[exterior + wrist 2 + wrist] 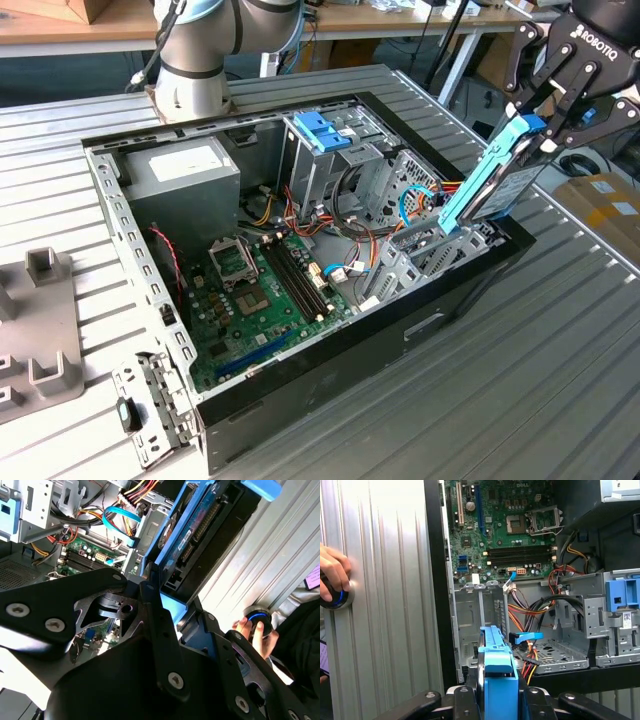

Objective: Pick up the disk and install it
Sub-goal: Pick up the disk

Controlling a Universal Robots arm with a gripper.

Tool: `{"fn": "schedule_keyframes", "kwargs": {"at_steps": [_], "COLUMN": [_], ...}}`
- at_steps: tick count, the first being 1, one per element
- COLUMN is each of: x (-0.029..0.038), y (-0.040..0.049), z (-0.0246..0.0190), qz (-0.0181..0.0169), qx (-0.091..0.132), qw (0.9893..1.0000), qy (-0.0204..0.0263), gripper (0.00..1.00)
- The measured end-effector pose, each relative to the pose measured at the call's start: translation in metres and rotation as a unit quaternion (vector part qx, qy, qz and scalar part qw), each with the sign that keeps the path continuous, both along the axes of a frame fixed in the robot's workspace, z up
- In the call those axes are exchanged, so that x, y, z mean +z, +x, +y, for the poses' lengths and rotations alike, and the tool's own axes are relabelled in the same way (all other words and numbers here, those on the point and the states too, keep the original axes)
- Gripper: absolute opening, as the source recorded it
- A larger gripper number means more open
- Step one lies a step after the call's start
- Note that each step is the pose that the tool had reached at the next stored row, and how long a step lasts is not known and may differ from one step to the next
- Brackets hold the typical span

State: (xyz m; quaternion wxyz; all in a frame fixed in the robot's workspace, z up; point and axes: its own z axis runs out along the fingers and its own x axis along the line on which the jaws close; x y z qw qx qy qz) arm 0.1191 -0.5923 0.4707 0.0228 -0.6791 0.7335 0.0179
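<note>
Gripper (546,118) is clamping the disk (492,188) by its upper blue end, one finger on each side of the frame. In the first wrist view the gripper (498,701) is squeezing the blue frame of the disk (497,655) btwn both black fingers. Disk is hanging tilted, on edge, upper end leaning toward the exterior view's right and lower end dipping toward the grey drive bay (412,255) at the corner of the open PC case (350,345). Can't tell if it's touching the bay. In the second wrist view the disk (195,530) is showing its circuit-board side w/ the blue frame running along it. Case is lying on a ribbed metal table (520,380). Inside, the green mobo (255,300) is sitting toward the exterior view's left of the bay, w/ the grey PSU box (180,175) behind it. A blue latch w/ silver cage (322,130) is standing at the back, well apart from the disk. Orange and red cables (385,215) are running btwn the cage and the bay. Arm base (195,60) is standing behind the case. A person's hand (332,570) is resting on a round knob w/ a blue ring (339,599) on the table, beside the case.
</note>
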Motion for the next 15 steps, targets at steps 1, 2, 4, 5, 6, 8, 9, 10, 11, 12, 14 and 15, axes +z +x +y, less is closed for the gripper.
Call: {"fn": "schedule_keyframes", "kwargs": {"at_steps": [1, 2, 4, 5, 6, 8, 9, 10, 11, 12, 14, 15], "x": [0.0, 0.0, 0.0, 0.0, 0.0001, 0.0006, 0.0013, 0.002, 0.0031, 0.0038, 0.0052, 0.0057], "y": [0.0, 0.0, 0.0, 0.0, 0.0, 0.0, 0.0, 0.0, 0.0, 0.0, 0.0, 0.0], "z": [0.0, 0.0, 0.0, 0.0, 0.0, -0.0001, -0.0001, -0.0001, 0.0, 0.0, 0.0, 0.0], "qz": [0.0, 0.0, 0.0, 0.0, 0.0, 0.0, 0.0, 0.0, 0.0, 0.0, 0.0, 0.0], "qx": [0.0, 0.0, 0.0, 0.0, 0.0, 0.0, 0.0, 0.0, 0.0, 0.0, 0.0, 0.0], "qw": [1.0, 1.0, 1.0, 1.0, 1.0, 1.0, 1.0, 1.0, 1.0, 1.0, 1.0, 1.0], "qy": [0.0, 0.0, 0.0, 0.0, 0.0001, 0.0003, 0.0009, 0.0015, 0.0018, 0.0021, 0.0029, 0.0032], "gripper": [0.37, 0.37, 0.37, 0.37, 0.37, 0.37, 0.37, 0.37, 0.37, 0.37, 0.37, 0.37]}}
